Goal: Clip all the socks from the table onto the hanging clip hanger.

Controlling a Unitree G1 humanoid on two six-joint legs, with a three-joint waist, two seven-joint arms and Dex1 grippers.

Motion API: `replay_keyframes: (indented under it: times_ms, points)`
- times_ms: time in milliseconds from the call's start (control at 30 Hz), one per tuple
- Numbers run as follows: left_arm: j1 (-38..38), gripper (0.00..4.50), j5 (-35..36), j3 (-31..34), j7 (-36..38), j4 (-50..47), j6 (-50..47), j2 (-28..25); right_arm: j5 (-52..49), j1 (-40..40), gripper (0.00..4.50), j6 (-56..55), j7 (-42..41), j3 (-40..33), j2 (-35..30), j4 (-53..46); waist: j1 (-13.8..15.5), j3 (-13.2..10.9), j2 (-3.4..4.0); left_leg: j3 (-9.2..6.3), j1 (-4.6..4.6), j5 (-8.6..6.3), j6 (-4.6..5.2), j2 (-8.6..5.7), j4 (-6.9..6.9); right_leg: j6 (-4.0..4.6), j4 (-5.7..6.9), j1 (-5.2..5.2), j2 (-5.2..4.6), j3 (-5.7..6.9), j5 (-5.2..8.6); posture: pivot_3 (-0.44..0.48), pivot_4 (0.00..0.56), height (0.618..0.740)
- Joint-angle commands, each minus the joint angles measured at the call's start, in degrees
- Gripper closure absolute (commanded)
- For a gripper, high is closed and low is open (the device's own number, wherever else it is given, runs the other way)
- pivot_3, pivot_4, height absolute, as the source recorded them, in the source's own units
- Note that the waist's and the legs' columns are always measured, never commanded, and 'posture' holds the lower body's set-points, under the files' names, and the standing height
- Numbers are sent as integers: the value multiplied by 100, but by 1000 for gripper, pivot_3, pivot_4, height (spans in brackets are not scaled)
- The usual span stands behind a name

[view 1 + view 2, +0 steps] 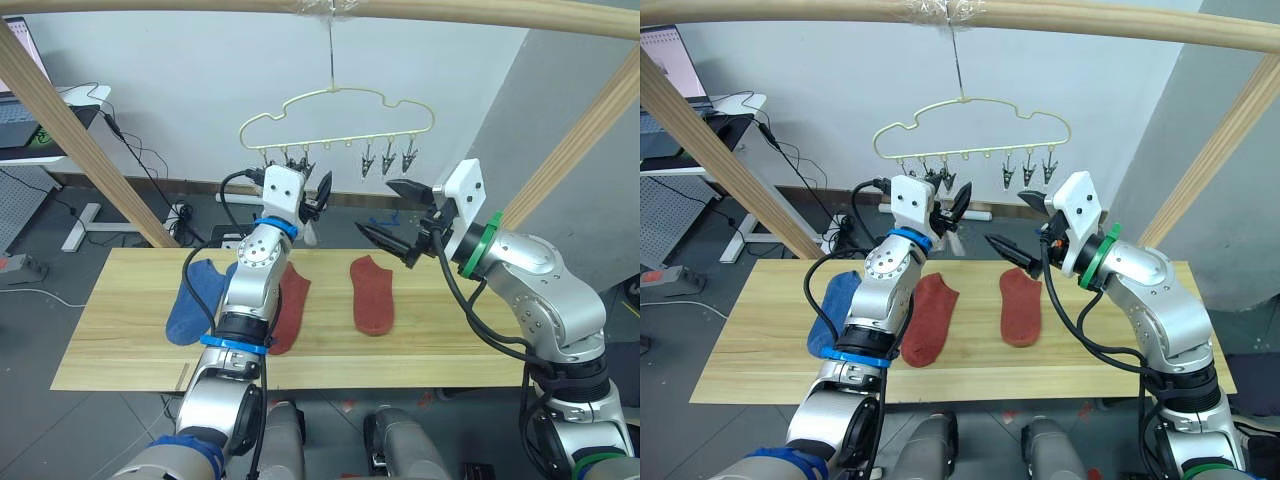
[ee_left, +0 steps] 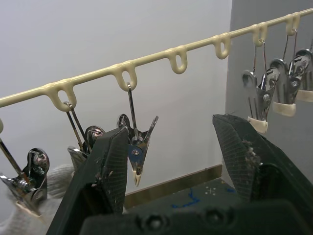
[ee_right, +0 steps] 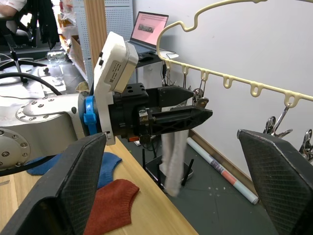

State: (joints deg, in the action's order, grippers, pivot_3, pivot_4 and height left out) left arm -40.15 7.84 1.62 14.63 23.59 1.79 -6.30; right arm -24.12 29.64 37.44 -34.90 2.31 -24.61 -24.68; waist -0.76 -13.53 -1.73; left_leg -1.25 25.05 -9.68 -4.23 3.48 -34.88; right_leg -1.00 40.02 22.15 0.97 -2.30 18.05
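1. Four socks lie flat on the worktop point(image 1: 130, 350) in the lower middle of the left eye view: two blue socks point(image 1: 195, 300) at left, one mostly behind the left arm, then two red socks point(image 1: 293, 300) point(image 1: 373, 292) toward the centre. They look like the ones still waiting to be clipped.
2. One pale sock point(image 3: 172, 156) already hangs from the hanger point(image 1: 335, 112), seen in the right wrist view as a light strip dropping behind the left gripper point(image 1: 312, 192).
3. The hanger hangs by its hook from the wooden bar across the top of the frame, so its clips point(image 1: 385, 160) dangle at gripper height above the worktop.
4. The left gripper is raised to the left group of clips, upper centre of the frame. Its fingers point(image 2: 105, 169) are spread and empty, with one clip point(image 2: 137, 147) hanging between them, likely to squeeze it open or having just let go of it.
5. The right gripper point(image 1: 398, 215) sits centre right, below the right group of clips. Its fingers point(image 3: 80, 171) are spread wide and hold nothing; it seems to be waiting, free to fetch a sock.
6. My judgement: the task is partway, with clips free on the right side.
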Motion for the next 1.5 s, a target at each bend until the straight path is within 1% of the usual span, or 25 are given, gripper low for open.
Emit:
replay_keyframes:
  times_ms: [33,300,667,1233,1500]
  points:
    - [11,1481,-4,25,17,-220,141,17,-46,-11,0,-124,4,-97,-42,-100,-2,0,0,0,0,0,0,0,0,0,0,0,0,0,0,-27,197,740]
    - [126,1481,-27,-28,94,-443,155,-7,-64,0,0,-85,-21,-65,-45,-94,-29,0,0,0,0,0,0,0,0,0,1,0,0,0,0,-27,196,740]
    - [180,1481,-78,12,-78,-403,236,43,-89,13,0,-77,-46,-45,-42,-145,-37,0,0,-1,0,0,0,0,-2,0,4,0,0,0,0,-31,184,740]
    - [-48,1481,-119,125,-266,5,445,11,-89,13,0,-41,-8,-87,-78,-181,-79,1,0,1,-1,0,0,0,-4,1,7,0,0,-1,-1,-41,181,740]
    - [-146,1481,-100,137,-222,213,504,7,-98,27,0,-37,-13,-96,-98,-162,-81,1,0,0,-1,1,0,0,-4,1,7,0,0,0,-1,-42,185,740]
